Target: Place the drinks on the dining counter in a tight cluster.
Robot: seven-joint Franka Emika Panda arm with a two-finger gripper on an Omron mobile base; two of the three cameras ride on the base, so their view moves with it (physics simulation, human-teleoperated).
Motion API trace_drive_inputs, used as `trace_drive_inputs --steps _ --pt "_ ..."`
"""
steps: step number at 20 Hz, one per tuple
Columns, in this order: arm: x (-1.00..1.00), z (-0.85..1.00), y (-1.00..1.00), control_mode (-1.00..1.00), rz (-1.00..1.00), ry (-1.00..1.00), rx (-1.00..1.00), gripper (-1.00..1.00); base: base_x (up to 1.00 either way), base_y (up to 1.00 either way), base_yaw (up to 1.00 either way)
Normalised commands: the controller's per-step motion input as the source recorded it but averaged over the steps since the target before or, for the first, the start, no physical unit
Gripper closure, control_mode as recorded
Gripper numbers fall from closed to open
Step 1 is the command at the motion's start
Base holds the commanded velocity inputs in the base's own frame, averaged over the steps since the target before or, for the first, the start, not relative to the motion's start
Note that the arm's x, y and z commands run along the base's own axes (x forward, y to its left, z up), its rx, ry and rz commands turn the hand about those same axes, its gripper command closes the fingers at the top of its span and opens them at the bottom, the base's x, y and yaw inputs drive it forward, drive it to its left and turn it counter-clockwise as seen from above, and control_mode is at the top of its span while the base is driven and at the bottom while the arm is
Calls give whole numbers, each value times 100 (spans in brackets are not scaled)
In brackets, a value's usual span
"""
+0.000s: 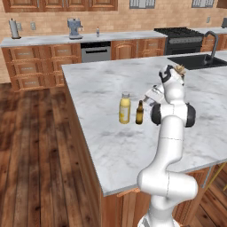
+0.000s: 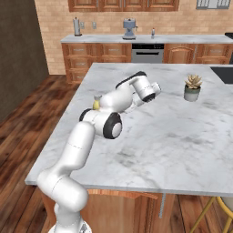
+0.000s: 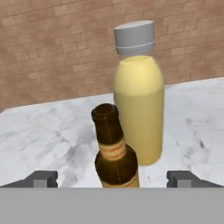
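arm [image 1: 170, 133] bent forward over the top, wrist level, gripper [image 3: 113, 178] jaws spread wide, holding nothing

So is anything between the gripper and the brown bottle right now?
Nothing visible. In the hand view the brown bottle stands right between the open gripper's fingertips. The yellow bottle stands just behind it.
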Motion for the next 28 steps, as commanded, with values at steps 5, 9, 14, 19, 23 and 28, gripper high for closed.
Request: trace_drive_inputs --steps 5,9,14,19,23,28 --pt "-49 0 -38 -100 -8 13 0 -100 0 0 0" --pt "-60 0 -26 -100 -9 11 0 -100 0 0 0" --pt "-70 7 -16 -100 -7 0 0 -100 0 0 0" --pt "-78 26 -10 -100 -5 0 -3 -100 0 0 0" --pt "-76 41 0 -100 -15 3 -14 -100 0 0 0" --pt "-94 48 3 -100 -25 0 -18 -100 0 0 0"
